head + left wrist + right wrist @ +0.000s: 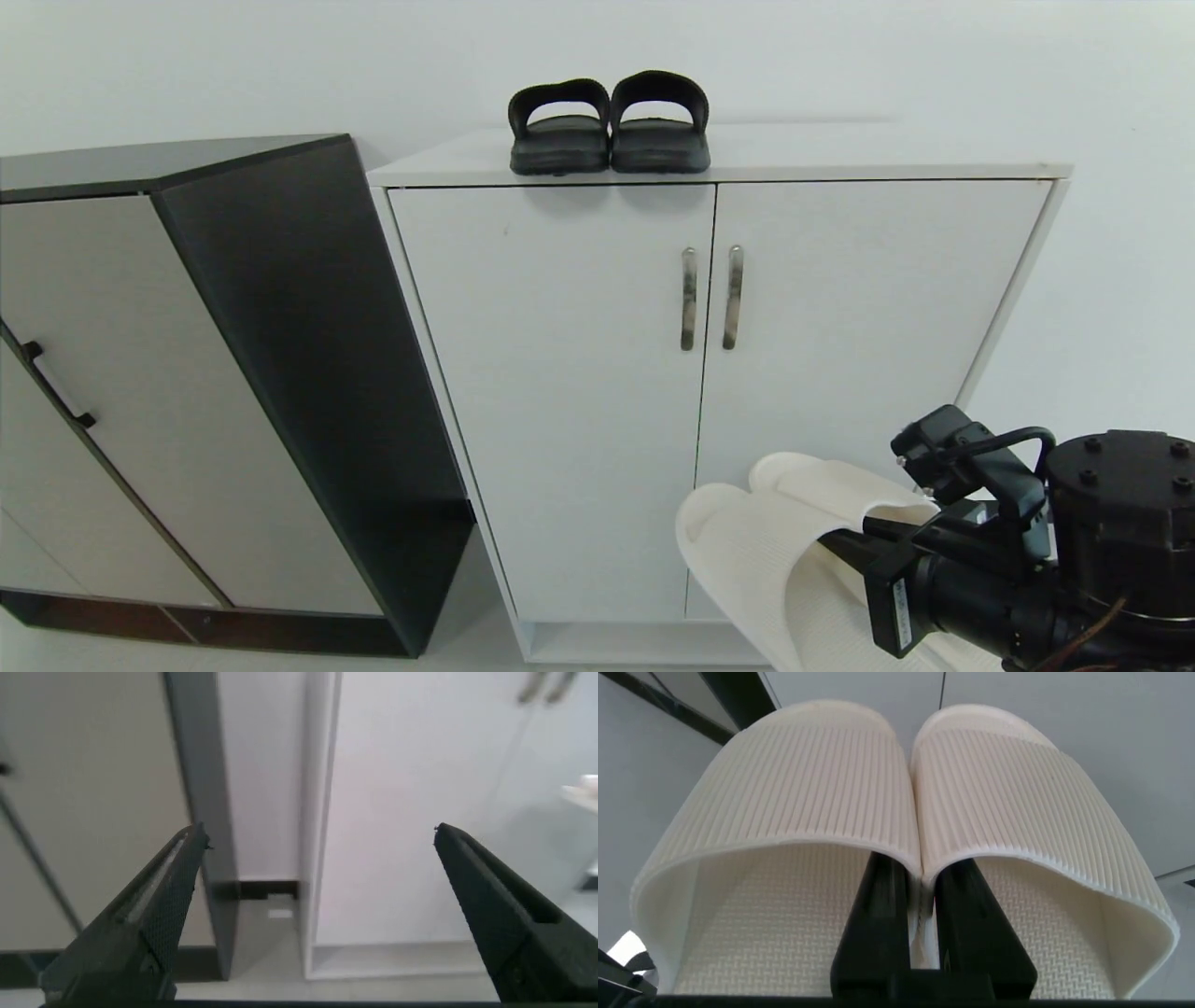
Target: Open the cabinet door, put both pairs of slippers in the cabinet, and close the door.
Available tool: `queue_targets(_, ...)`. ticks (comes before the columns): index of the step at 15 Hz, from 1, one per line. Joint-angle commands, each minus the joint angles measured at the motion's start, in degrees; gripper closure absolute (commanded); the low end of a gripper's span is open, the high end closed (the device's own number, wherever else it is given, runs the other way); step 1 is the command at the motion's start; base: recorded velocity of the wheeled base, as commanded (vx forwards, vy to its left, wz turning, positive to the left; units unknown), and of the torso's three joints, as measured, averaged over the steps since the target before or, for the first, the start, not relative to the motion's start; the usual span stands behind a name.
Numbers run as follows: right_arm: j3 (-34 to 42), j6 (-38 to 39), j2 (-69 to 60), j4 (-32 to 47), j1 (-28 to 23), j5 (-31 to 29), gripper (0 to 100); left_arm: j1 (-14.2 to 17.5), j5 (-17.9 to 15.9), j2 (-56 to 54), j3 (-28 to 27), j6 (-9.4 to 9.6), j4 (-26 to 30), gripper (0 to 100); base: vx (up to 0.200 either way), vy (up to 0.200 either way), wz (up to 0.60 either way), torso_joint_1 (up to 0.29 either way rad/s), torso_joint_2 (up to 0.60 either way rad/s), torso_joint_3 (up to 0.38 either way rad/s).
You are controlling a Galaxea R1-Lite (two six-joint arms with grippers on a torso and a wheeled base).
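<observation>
A white two-door cabinet (579, 392) stands shut, with two metal handles (688, 299) at its middle seam. On its top sits a pair of black slippers (609, 126), side by side. My right gripper (921, 917) is low in front of the right door, shut on a pair of white ribbed slippers (775, 551), pinching their inner edges together (915, 821). My left gripper (318, 840) is open and holds nothing; it faces the gap between the white cabinet's left edge (322, 812) and the dark cabinet.
A dark cabinet (233, 373) with pale doors and a black handle stands close to the left of the white one, with a narrow gap between them. A plain white wall is behind. Pale floor (271, 952) shows below.
</observation>
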Motion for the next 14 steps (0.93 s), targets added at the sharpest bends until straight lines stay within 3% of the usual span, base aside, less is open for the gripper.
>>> queue_targets(1,0.2,0.0,0.2,0.0,0.1,0.0,100,-0.2,-8.2,12.1,-5.8,-0.74,-0.3,0,0.0,0.0,0.0,-0.022,0.38,0.378)
queue_targets(4,0.2,0.0,0.6,0.0,0.1,0.6,100,-0.2,-17.4,21.8,-6.7,-0.39,-6.3,0,0.0,0.0,0.0,-0.007,0.14,0.131)
queue_targets(8,0.1,0.0,0.4,-0.1,0.3,0.8,100,-0.9,-23.9,40.5,-7.3,-0.56,-21.8,0,0.0,0.0,0.0,0.001,0.01,0.013)
queue_targets(10,0.1,-0.1,0.4,-0.1,0.3,0.8,100,-6.2,-23.8,46.2,-7.8,-0.82,-29.0,0,0.0,0.0,0.0,0.0,0.0,0.0)
queue_targets(11,0.1,-0.1,0.5,0.0,0.3,0.8,100,-11.1,-23.3,48.4,-9.4,-0.82,-30.7,0,0.0,0.0,0.0,0.0,0.0,0.0)
queue_targets(14,-0.1,-0.1,0.5,0.0,0.3,0.8,100,-23.8,-15.7,56.6,-16.9,-0.91,-30.9,0,0.0,0.0,0.0,0.0,0.0,0.0)
